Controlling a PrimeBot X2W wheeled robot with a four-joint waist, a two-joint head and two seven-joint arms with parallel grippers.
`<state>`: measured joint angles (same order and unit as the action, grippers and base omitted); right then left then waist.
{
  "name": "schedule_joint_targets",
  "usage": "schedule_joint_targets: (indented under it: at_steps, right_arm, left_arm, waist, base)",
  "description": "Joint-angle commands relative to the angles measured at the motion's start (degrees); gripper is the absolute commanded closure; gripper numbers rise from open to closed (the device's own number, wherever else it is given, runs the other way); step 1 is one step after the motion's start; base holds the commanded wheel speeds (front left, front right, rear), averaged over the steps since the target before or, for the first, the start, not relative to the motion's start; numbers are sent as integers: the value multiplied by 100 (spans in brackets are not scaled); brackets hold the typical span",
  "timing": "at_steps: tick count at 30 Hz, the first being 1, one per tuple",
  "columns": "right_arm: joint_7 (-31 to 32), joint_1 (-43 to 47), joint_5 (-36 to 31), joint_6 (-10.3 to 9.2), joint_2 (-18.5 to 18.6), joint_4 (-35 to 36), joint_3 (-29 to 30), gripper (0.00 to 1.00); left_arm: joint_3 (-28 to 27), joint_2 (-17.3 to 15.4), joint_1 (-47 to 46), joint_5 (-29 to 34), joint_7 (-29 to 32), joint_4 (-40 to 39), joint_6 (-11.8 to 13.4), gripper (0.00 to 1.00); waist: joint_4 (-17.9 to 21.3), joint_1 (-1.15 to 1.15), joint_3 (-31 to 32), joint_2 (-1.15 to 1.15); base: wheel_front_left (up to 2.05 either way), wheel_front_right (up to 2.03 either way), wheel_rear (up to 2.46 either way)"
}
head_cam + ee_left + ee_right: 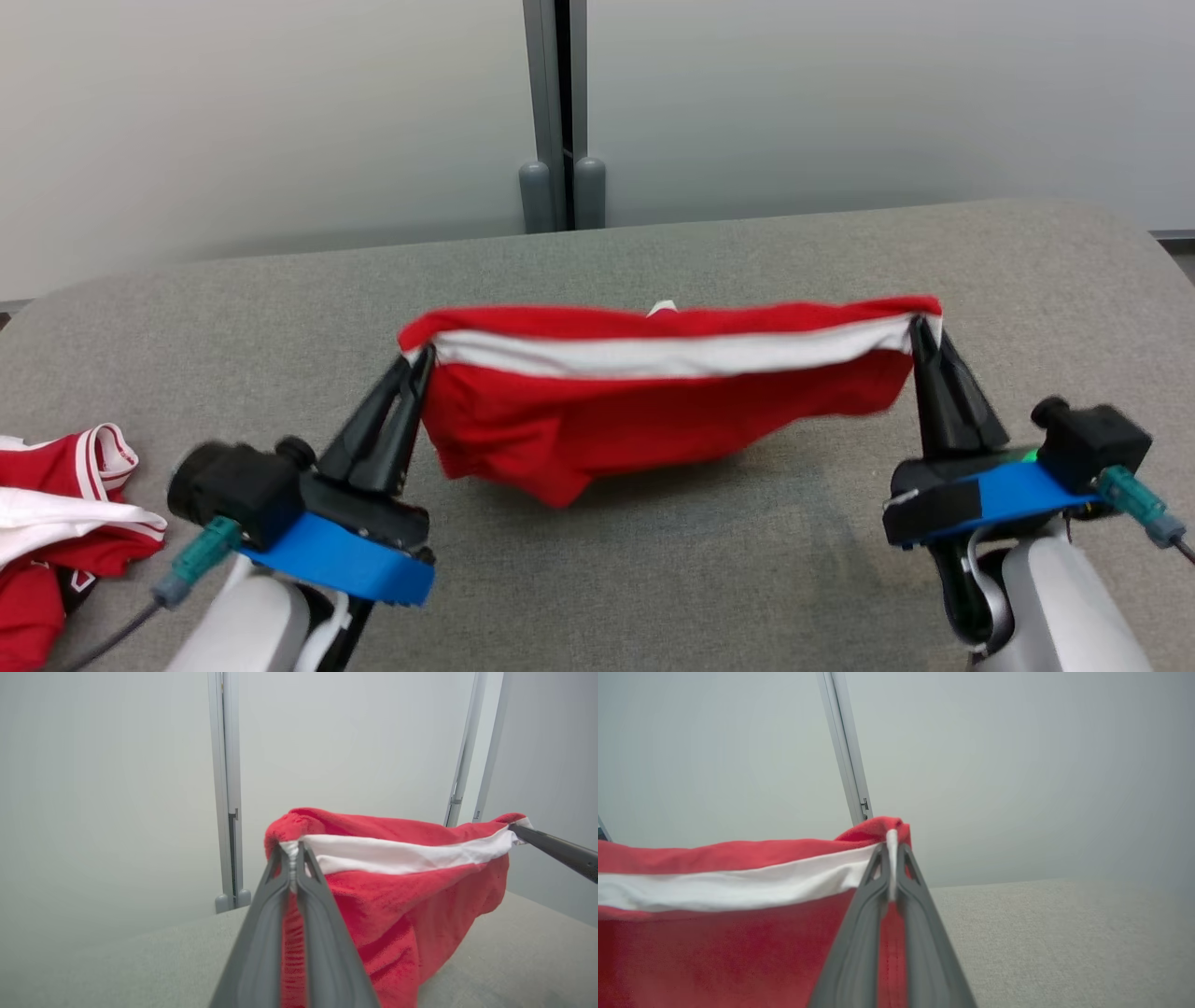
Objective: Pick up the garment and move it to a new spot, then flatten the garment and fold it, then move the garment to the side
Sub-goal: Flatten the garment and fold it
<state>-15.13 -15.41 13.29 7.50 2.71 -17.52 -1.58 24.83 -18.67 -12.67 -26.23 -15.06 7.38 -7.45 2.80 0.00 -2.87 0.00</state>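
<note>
A: Entry one, task item?
B: Red garment [653, 411], white band along the top edge. Lifted and stretched sideways above the middle of the grey padded surface [653, 579]. Middle sagging, lowest fold close over the surface, contact not discernible.
A: Holding gear?
B: Left gripper [420, 359]: clamped shut on the garment's upper left corner, white hem pinched between the dark fingers [264, 933]. Right gripper [920, 327]: likewise closed tight on the upper right corner, hem caught at the tips. Both angled up and inward from the near side.
A: Anything else to list?
B: Heap of red-and-white clothing [56, 504], crumpled at the far left of the surface, well apart from the held piece. Behind, pale wall [280, 112] with a grey upright post [560, 112].
</note>
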Motion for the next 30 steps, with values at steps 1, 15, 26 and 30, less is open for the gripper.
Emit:
schedule_joint_targets:
  at_steps: [1, 15, 26, 30]
  right_arm:
    - [-4, -141, 12, 0, 33, 108, 2, 100]
    - [427, -1506, 126, -3, 33, 1725, 257, 100]
    - [9, -3990, -323, -7, 44, 119, 470, 100]
    - [-9, -4380, -269, -7, 40, 193, 621, 100]
  left_arm:
    - [-53, -62, -186, 28, -16, -96, -5, 100]
    - [-796, -833, -1929, -168, -16, -824, 2, 100]
    - [-705, -818, -4087, -264, -17, 471, 7, 100]
    - [-864, -579, -4219, -245, -18, 518, 7, 100]
  waist:
    - [34, 0, 51, 0]
    - [-46, 0, -260, 0]
    - [48, 0, -1522, 0]
    - [73, 0, -1630, 0]
  base:
    - [0, 0, 0]
    - [0, 0, 0]
    - [0, 0, 0]
    - [0, 0, 0]
